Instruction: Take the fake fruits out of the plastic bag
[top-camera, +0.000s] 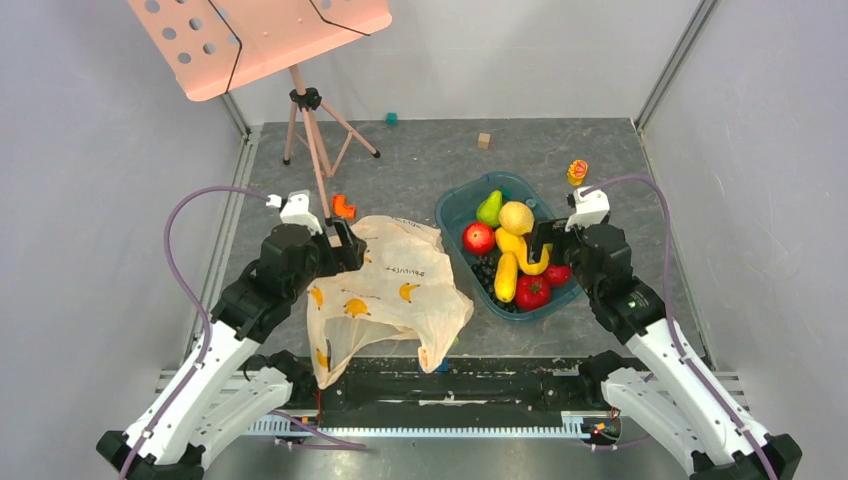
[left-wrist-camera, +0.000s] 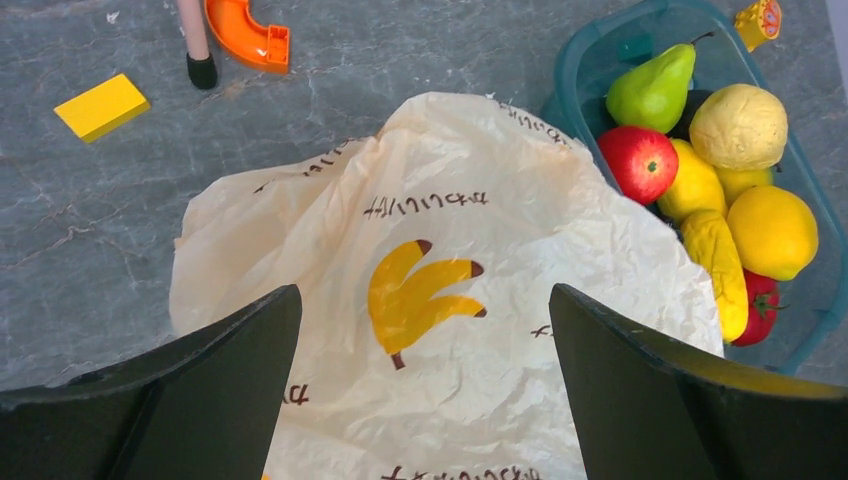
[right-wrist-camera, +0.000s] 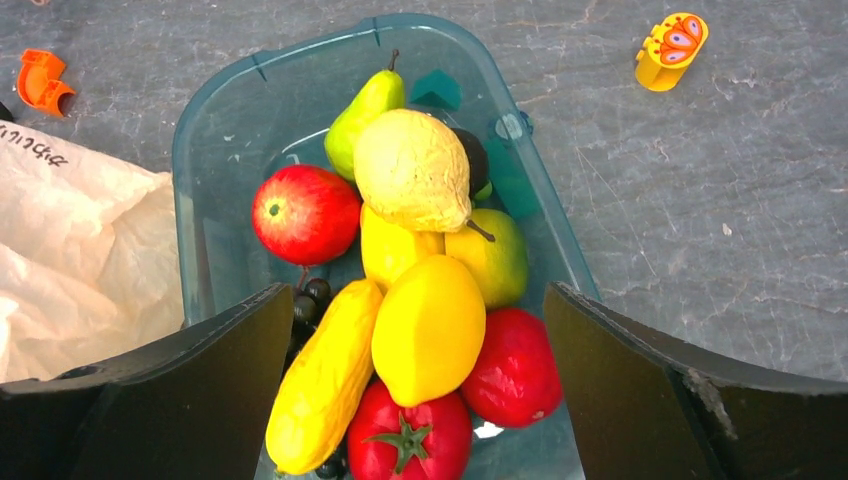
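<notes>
The left gripper (top-camera: 346, 243) is open as wide as it goes and holds nothing. The bag (top-camera: 385, 290) lies flat and crumpled on the table (top-camera: 420, 150), right under this gripper and out in front of it. In the left wrist view the bag fills the space between the two black fingers (left-wrist-camera: 200, 380), with a yellow banana picture in the middle. No fruit shows in the bag or on it. The right gripper (top-camera: 541, 240) is open wide too, and it has nothing in it. It hangs over the right side of the blue-green tray (right-wrist-camera: 200, 150). The toy fruits (top-camera: 516, 217) sit piled in this tray, below the right gripper and just ahead of it. The long yellow piece (right-wrist-camera: 320, 380) and a smooth yellow lemon (right-wrist-camera: 430, 330) are closest, between its fingers in the right wrist view. The red apple (right-wrist-camera: 305, 213), a bumpy lemon (right-wrist-camera: 410, 170) and the green pear (right-wrist-camera: 365, 110) lie farther out. A tomato (right-wrist-camera: 410, 440) and some dark grapes (right-wrist-camera: 310, 295) are in the pile too. The bag's edge touches the tray on the side toward the left gripper.
</notes>
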